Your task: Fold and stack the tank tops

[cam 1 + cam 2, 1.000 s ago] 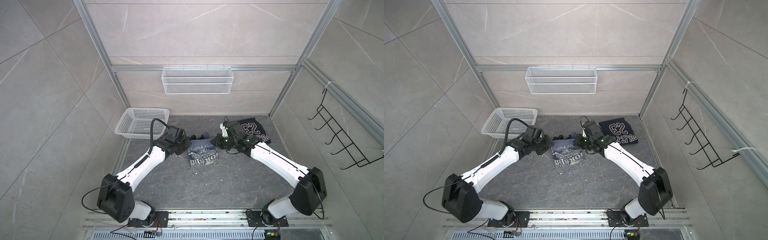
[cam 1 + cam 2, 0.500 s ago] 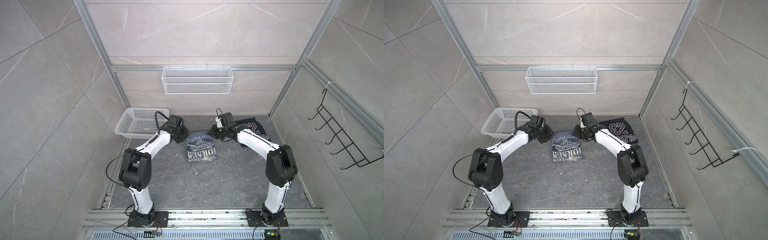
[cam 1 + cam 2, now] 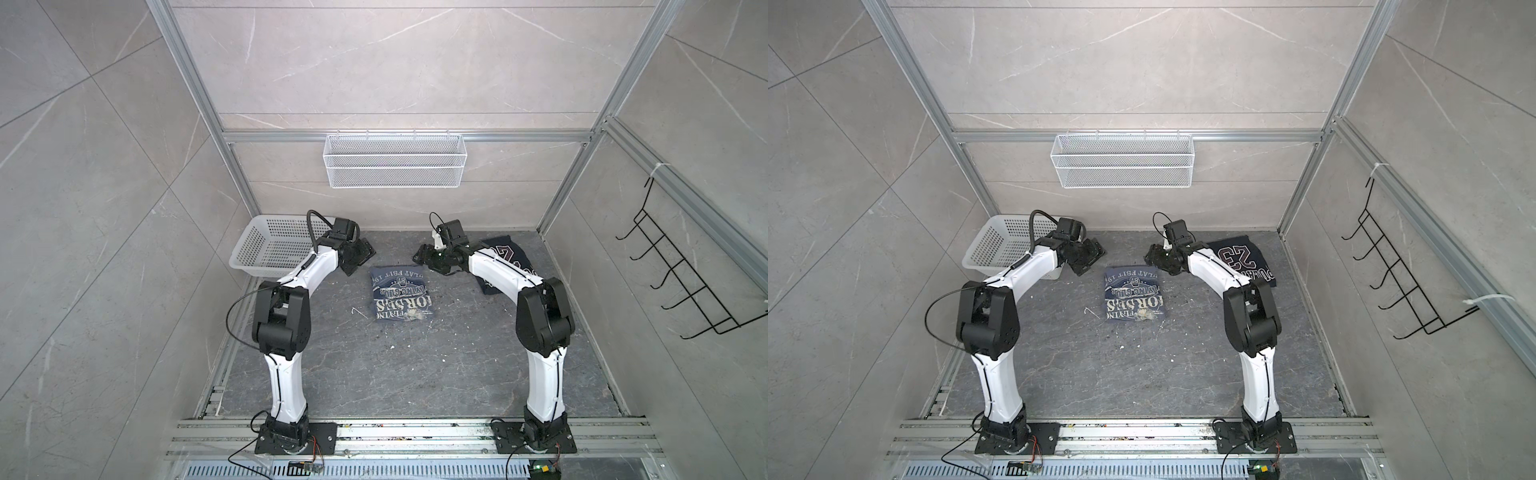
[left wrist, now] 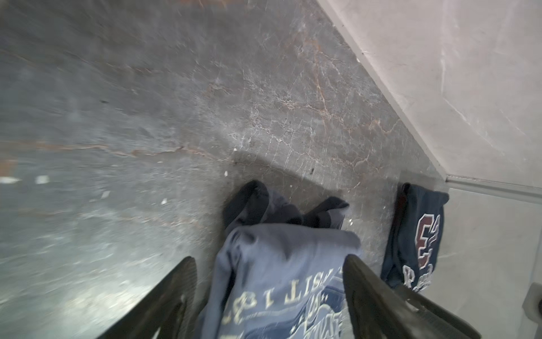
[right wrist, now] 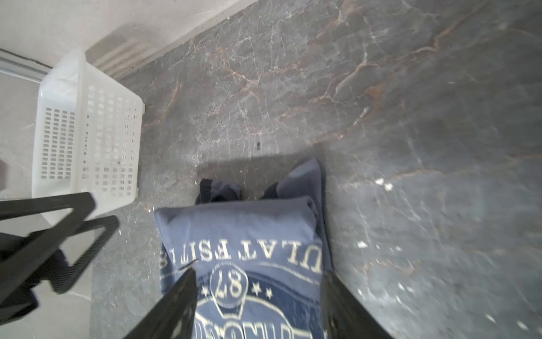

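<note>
Blue-grey tank top (image 3: 401,299) folded, dark straps (image 4: 250,199) only in wrist views; left pincer (image 3: 360,257), right pincer (image 3: 420,257) both released.

The dark marbled floor (image 3: 415,365) carried a folded blue-grey top (image 3: 401,300), between the left gripper (image 3: 360,258) and right gripper (image 3: 420,258). A navy top (image 3: 509,253) lay outboard of the right gripper, a basket (image 3: 270,253) outboard of the left. White specks (image 3: 359,311) were scattered near the blue-grey top.

The folded slate-blue tank top (image 3: 401,300) lies flat, print up, apart from the folded navy "23" top (image 3: 1239,258).
</note>
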`<state>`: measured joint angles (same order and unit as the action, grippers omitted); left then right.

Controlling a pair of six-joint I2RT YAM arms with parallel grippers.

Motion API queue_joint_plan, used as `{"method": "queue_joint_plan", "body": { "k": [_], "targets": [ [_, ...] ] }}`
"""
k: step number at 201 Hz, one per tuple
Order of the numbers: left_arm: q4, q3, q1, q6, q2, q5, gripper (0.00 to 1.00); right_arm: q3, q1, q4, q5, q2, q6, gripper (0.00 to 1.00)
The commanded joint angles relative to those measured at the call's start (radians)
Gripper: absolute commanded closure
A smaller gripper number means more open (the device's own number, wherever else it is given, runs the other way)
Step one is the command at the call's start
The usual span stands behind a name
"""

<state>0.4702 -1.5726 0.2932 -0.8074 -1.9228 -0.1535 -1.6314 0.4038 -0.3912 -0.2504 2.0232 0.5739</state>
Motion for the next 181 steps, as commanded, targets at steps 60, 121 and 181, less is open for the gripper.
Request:
{"method": "queue_joint_plan", "body": {
  "k": [60,121,181],
  "targets": [
    [-0.192,0.376,0.064,0.070,0.158,-0.123,0.07,0.376,0.004,0.141,-0.082,-0.172,-0.041,0.20],
    [-0.316,0.407,0.077,0.056,0.046,-0.188,0.13,0.422,0.005,0.262,-0.160,-0.060,0.016,0.05],
    [-0.330,0.356,0.118,0.033,-0.061,-0.194,0.34,0.415,0.005,0.294,-0.192,0.006,0.054,0.26]
  ]
}}
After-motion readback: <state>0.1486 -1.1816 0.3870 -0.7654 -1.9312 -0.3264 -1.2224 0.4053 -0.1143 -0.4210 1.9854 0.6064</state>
